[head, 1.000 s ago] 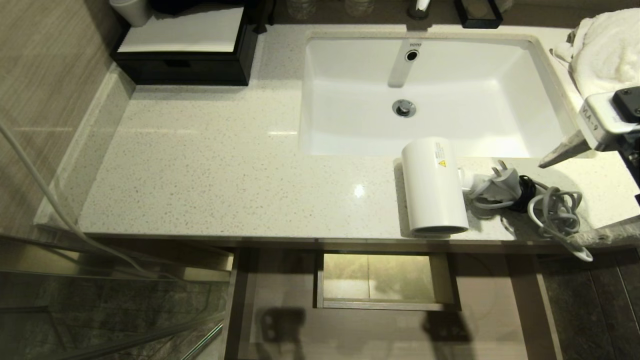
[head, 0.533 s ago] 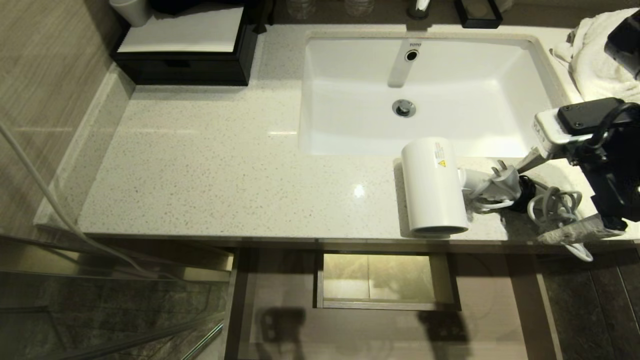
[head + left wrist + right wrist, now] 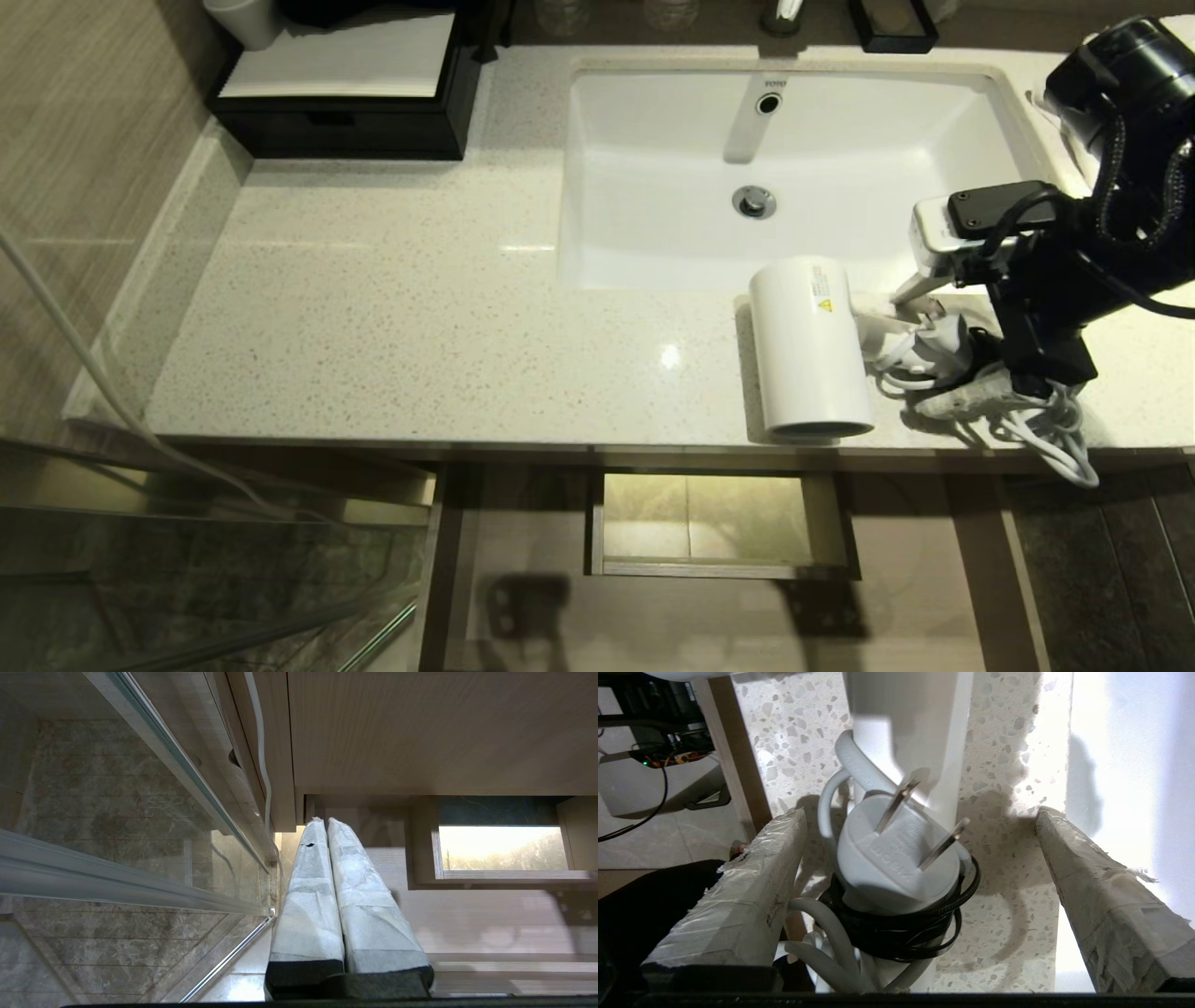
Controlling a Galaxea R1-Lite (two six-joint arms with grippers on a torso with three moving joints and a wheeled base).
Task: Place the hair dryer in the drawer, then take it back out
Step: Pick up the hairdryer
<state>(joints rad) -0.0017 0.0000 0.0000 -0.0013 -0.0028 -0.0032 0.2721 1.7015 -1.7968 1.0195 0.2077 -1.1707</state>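
The white hair dryer (image 3: 808,350) lies on the speckled counter (image 3: 392,308) in front of the sink, its barrel pointing at the front edge. Its handle (image 3: 908,728), white plug (image 3: 896,858) and bundled cord (image 3: 1055,439) trail to the right. My right gripper (image 3: 920,350) stands open and low over the counter, one finger on each side of the plug and handle, touching neither as seen in the right wrist view (image 3: 920,815). Below the counter the wood-grain drawer (image 3: 523,551) is pulled out, with its boxed cut-out (image 3: 719,523) in the middle. My left gripper (image 3: 323,821) hangs shut beside the vanity.
A white sink (image 3: 1008,168) lies right behind the hair dryer. A black countertop box (image 3: 345,126) stands at the back left corner. A glass panel (image 3: 187,569) runs along the vanity's left side, close to my left gripper.
My right arm has swung in from the right edge, leftward and down over the cord, until its open fingers straddle the plug. The hair dryer's barrel has not moved.
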